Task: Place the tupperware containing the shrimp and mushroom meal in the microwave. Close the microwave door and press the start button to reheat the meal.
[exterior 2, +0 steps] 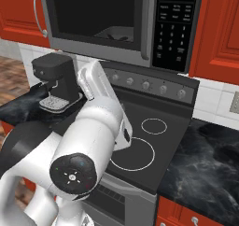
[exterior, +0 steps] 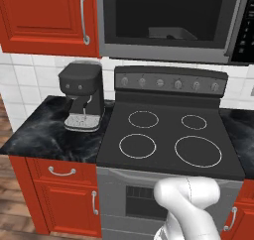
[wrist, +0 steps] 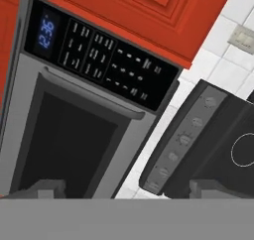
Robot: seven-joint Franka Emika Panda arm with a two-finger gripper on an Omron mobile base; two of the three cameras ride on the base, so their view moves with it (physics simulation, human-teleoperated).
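The microwave (exterior: 168,21) hangs over the stove, between red cabinets. Its door (exterior 2: 93,15) looks shut against the body, the long grey bar handle (exterior 2: 148,24) lying beside the black keypad (exterior 2: 175,26). Through the dark window a pale shape, the tupperware (exterior: 168,33), sits inside; it also shows in the right base view (exterior 2: 112,33). The meal in it is too dim to make out. In the rolled hand view my gripper (wrist: 129,192) is open with nothing between its fingertips (wrist: 44,189). It is held off from the door (wrist: 69,135) and the keypad (wrist: 109,60), touching neither.
A black stove (exterior: 168,135) with several ring burners and a knob panel (exterior: 171,83) lies below the microwave. A dark coffee machine (exterior: 82,95) stands on the black marble counter (exterior: 39,135) to its left. Red cabinets (exterior: 44,11) flank the microwave.
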